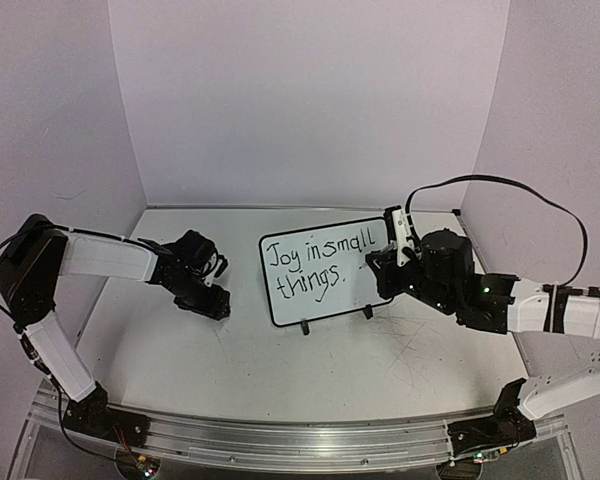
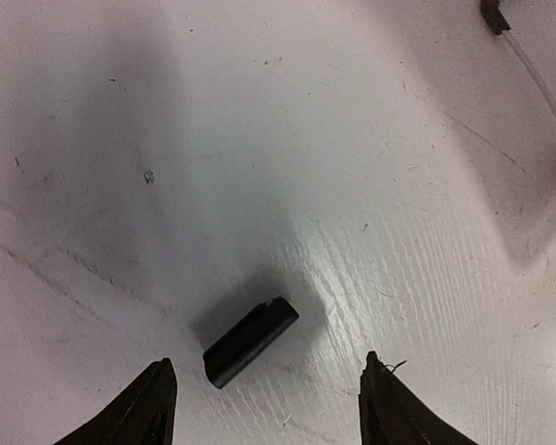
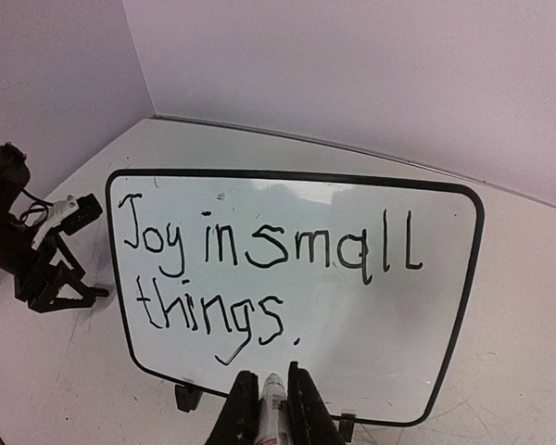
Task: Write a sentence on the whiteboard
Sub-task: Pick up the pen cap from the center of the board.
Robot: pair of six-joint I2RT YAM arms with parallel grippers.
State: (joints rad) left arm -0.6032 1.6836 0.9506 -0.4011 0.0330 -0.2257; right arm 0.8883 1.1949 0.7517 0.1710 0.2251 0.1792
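Where tabletop [image 2: 352, 139] is scratched, stubby black cylinder [image 2: 250, 341] lies; whiteboard [image 3: 371, 324] glossy, round-cornered.

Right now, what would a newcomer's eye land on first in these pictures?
The whiteboard mid-table, its black sentence reading "Joy in small things." The right gripper, at its right edge, is shut on a marker. Left of it, the open left gripper hovers over a small black cap.

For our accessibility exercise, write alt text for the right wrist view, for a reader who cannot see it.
A small black-framed whiteboard stands on a white table, bearing the sentence "Joy in small things." in black handwriting. At the bottom edge, the right gripper is shut on a marker pointing at the board.
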